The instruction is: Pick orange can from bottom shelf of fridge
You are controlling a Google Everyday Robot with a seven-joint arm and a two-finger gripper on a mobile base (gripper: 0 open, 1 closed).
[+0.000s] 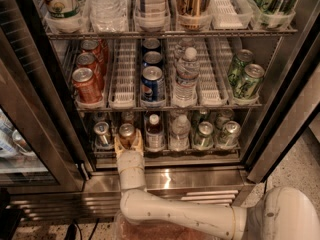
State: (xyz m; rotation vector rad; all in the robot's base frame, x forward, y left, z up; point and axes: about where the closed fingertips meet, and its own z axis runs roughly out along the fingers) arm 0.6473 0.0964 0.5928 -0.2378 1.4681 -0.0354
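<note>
1. Gripper (129,142) sits at the front edge of the bottom shelf (215,153), in the second lane from the left, and we see its pale fingers (119,145) pressed against both sides of the orange can (126,132), clasping it.
2. The orange can stands upright on that shelf, its silver top facing us, just inside the open fridge (195,179).
3. The white arm (175,215) reaches in from the lower right in front of the steel base grille and bends up to the gripper; a rounded joint of the arm shows at lower right.
4. Just left of the orange can we see a silver-grey can (102,133); to its right stand a brown bottle (154,132), a clear water bottle (180,132) and two green cans (216,134).
5. On the rack above we find red cans (86,84), blue cans (152,83), another water bottle (187,76) and green cans (245,78).
</note>
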